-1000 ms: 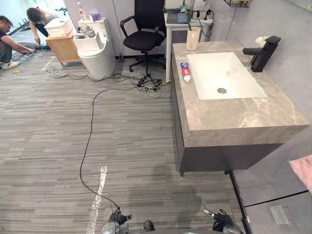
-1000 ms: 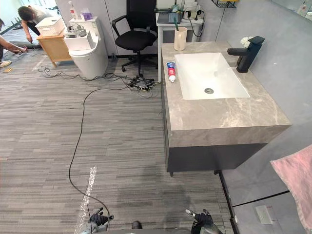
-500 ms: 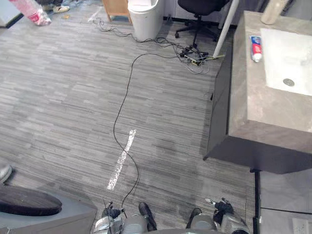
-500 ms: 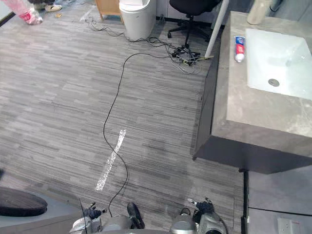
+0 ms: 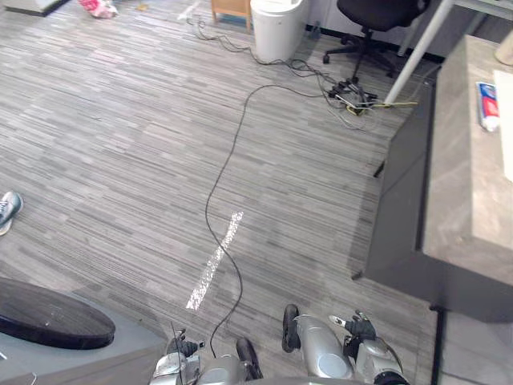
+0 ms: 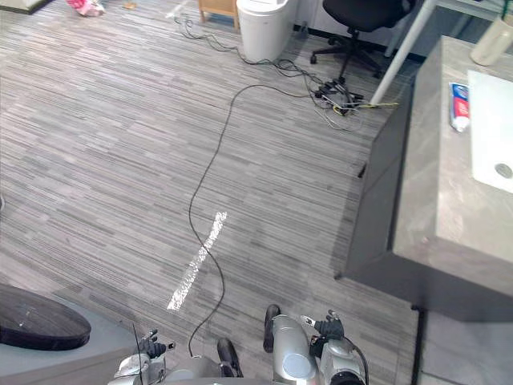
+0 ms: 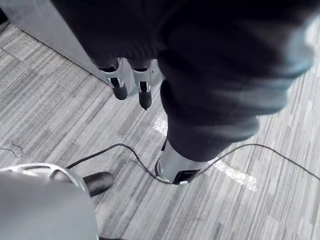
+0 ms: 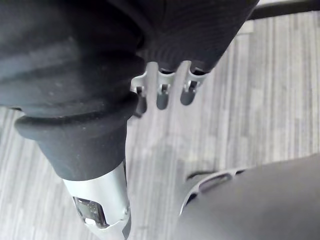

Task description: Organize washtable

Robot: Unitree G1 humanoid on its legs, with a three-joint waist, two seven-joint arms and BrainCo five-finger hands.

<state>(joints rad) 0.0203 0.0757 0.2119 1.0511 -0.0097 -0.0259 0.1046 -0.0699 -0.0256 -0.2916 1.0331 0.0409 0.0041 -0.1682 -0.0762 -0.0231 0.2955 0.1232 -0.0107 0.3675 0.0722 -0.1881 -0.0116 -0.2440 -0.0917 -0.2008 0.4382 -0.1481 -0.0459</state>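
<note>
Both hang empty above the floor [image 5: 120, 120]: the left robot hand [image 7: 119, 86] and right robot hand [image 8: 162, 92], fingers seemingly loose and straight. Well apart, a toothpaste tube [image 6: 458, 106] lies on the table [image 6: 437, 200] beside the sink [image 6: 489, 120], near a cup [image 6: 490, 42].

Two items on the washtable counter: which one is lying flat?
The red, white and blue toothpaste tube, lying flat right beside the sink. The beige cup, farther back, stands upright.

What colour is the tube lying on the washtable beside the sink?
The tube is blue, red and white; the right eye view shows it best.
</note>
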